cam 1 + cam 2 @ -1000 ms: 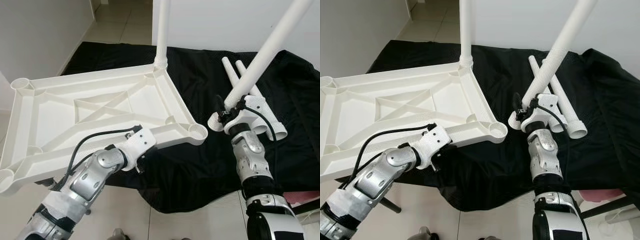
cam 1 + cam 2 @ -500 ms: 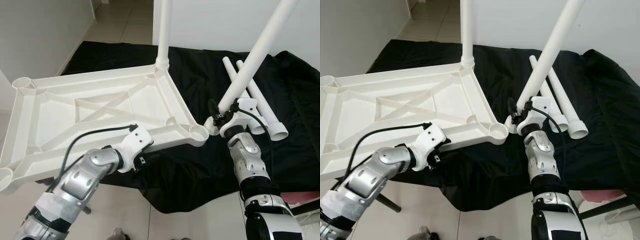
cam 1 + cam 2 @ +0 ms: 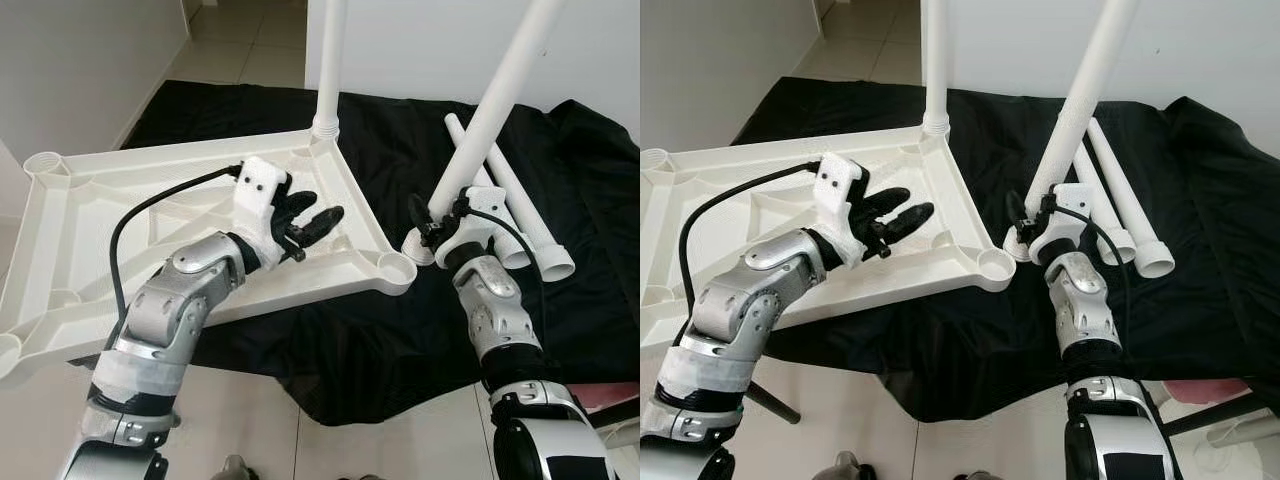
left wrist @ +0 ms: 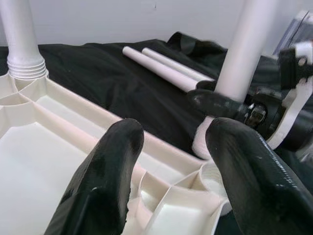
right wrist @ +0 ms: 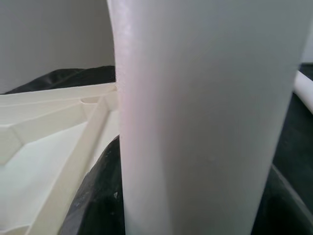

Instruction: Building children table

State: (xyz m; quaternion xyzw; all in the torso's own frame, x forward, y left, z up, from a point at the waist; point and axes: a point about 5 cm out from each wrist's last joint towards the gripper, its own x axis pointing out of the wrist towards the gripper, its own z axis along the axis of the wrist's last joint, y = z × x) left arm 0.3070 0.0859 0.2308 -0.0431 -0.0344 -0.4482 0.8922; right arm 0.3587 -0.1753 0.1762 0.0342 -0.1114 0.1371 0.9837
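The white tabletop (image 3: 70,235) lies upside down, ribs up, half on a black cloth. One white leg (image 3: 326,60) stands screwed into its far corner. My left gripper (image 3: 313,213) hovers open over the tabletop's right side, with nothing between its fingers (image 4: 105,171). Close beside the empty near-right corner socket (image 3: 398,267), my right gripper (image 3: 441,216) is shut on a second white leg (image 3: 500,80). That leg tilts up to the right, its threaded lower end (image 3: 416,246) just right of the socket. The leg (image 5: 205,122) fills the space between the right fingers.
Two loose white legs (image 3: 520,200) lie on the black cloth (image 3: 380,330) to the right of the held leg. A white wall (image 3: 420,40) stands behind, and tiled floor (image 3: 240,40) shows at the far left. A pink object (image 3: 610,395) is at the lower right.
My left gripper has risen from under the tabletop's front rim to above its right side, fingers open. The right gripper has brought the leg more upright and a little left, closer to the corner socket.
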